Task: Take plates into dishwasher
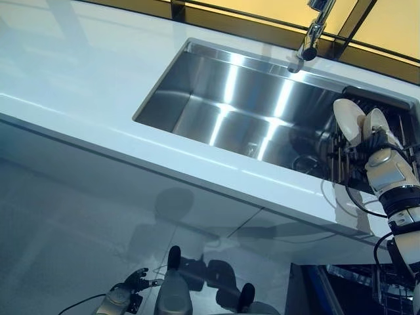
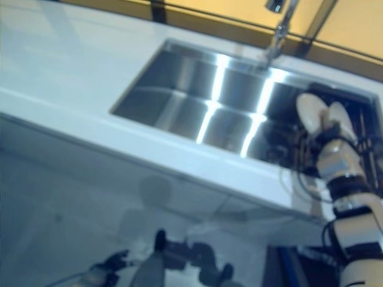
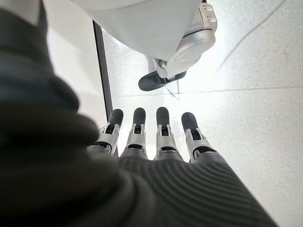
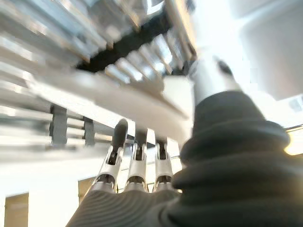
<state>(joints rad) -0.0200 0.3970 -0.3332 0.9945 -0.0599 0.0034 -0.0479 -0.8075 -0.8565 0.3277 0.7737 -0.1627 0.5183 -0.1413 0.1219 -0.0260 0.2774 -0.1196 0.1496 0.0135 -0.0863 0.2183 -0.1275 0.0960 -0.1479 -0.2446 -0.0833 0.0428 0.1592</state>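
Note:
Two white plates [image 1: 348, 118] stand upright in a dark wire rack [image 1: 341, 164] at the right end of the steel sink [image 1: 197, 98]. My right hand [image 1: 384, 164] reaches up into the rack at the plates. In the right wrist view a white plate's edge [image 4: 123, 92] lies between my right hand's [image 4: 137, 165] fingers and its thumb [image 4: 208, 80], which close on it. My left hand [image 1: 128, 289] hangs low by the floor, away from the counter; in its wrist view its fingers [image 3: 156, 137] are straight and hold nothing.
A faucet [image 1: 314, 33] stands over the sink's back rim. A white counter [image 1: 79, 72] runs to the left and along the front of the sink. An open dishwasher basket [image 1: 357, 282] shows below the counter at the lower right.

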